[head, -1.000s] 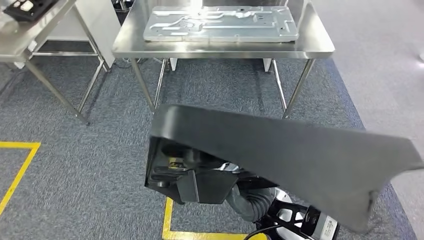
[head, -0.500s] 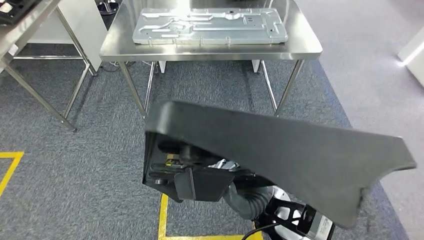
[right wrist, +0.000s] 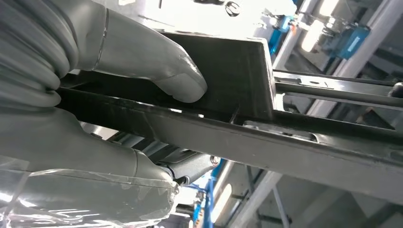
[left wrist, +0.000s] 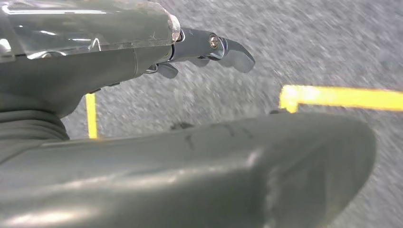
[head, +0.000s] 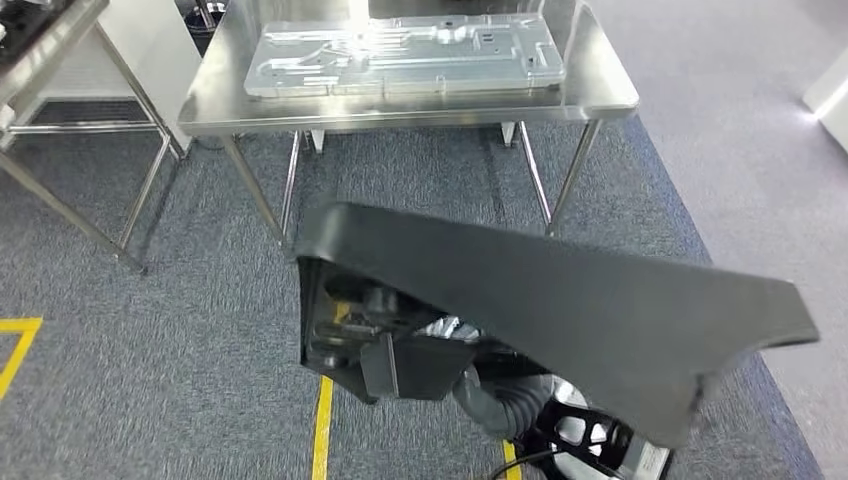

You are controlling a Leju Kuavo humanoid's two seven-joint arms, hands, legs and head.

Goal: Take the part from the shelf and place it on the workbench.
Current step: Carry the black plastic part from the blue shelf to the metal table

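Head view: large black part [head: 570, 310] across the centre and lower right of the frame, carried above the grey carpet [head: 150, 330], tilted, with its long edge running from centre left down toward the right edge. Not yet on the bench [head: 400, 110]; well short of it, with open carpet between. Steel bench along the upper middle of the frame, carrying a flat silver metal plate [head: 400, 55] that covers most of its top. Corner of a second bench [head: 50, 45] at the upper left. Strip of yellow floor tape [head: 322, 430] at the lower centre, running out from under the part, and another piece at the left edge.

Right wrist view: right robot hand [right wrist: 90, 123] clamped on the part [right wrist: 247, 128], thick grey thumb [right wrist: 161, 71] pressed flat on one face of a dark panel edge and darker fingers [right wrist: 190, 166] beneath the opposite side. Bright, blurred frames behind.

Left wrist view: left robot hand [left wrist: 114, 47] over blurred carpet and yellow tape, dark fingers [left wrist: 233, 47] stretched out straight, with a broad grey rounded surface close to the lens beneath them. Floor visible between the two. Cannot tell whether this robot hand bears on the part or holds nothing.
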